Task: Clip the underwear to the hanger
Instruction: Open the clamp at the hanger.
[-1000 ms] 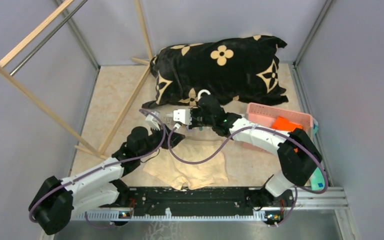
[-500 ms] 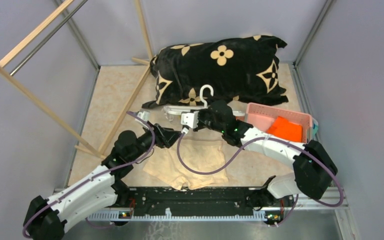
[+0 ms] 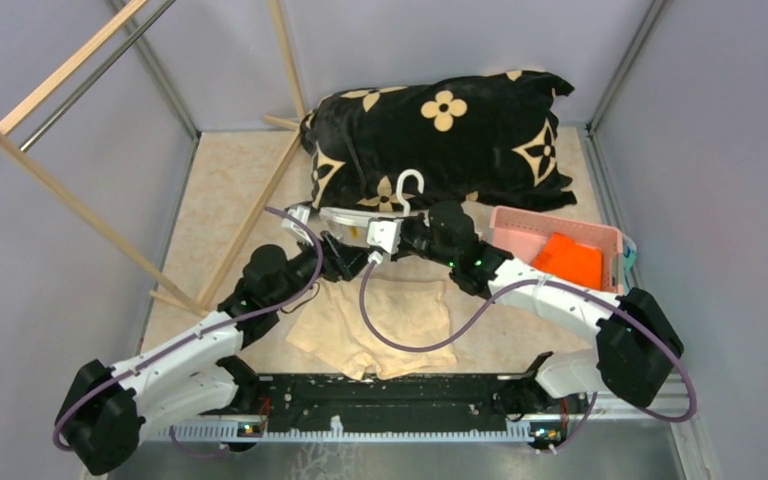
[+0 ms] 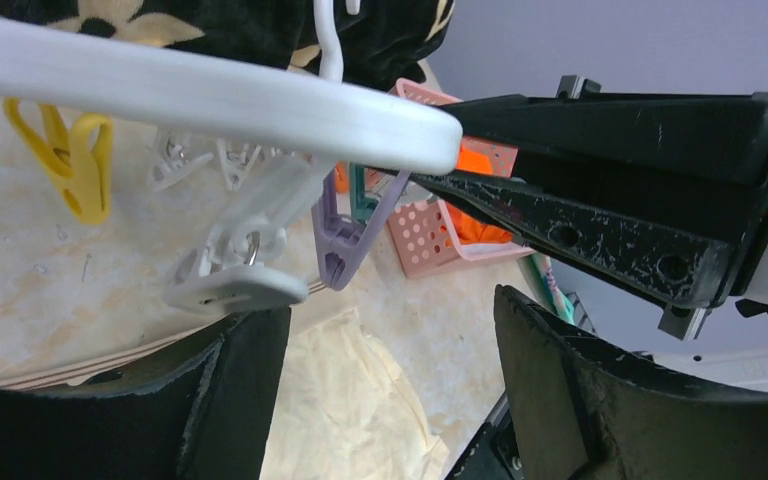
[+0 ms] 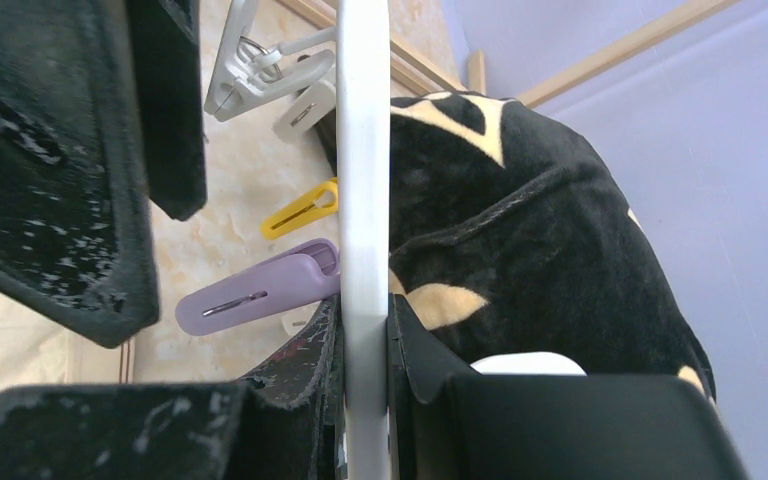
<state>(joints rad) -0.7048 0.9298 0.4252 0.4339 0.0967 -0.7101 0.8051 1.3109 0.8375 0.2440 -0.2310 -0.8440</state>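
because the right gripper [image 5: 365,335] is pinching the white bar of the hanger [image 5: 362,150] tight between its jaws, the frame is hanging in the air, probably so a clip can be worked from beneath. the left gripper [image 4: 390,375] is hovering with jaws spread wide, a purple clip [image 4: 345,245] dangling just ahead of them and the underwear [image 4: 330,400] lying flat below them, untouched

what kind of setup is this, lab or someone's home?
Most likely a lab robot cell staged for laundry, not a home: plain grey panel walls all round, a mounting rail at the near edge, and props such as the wooden rack, pink basket and hanger.
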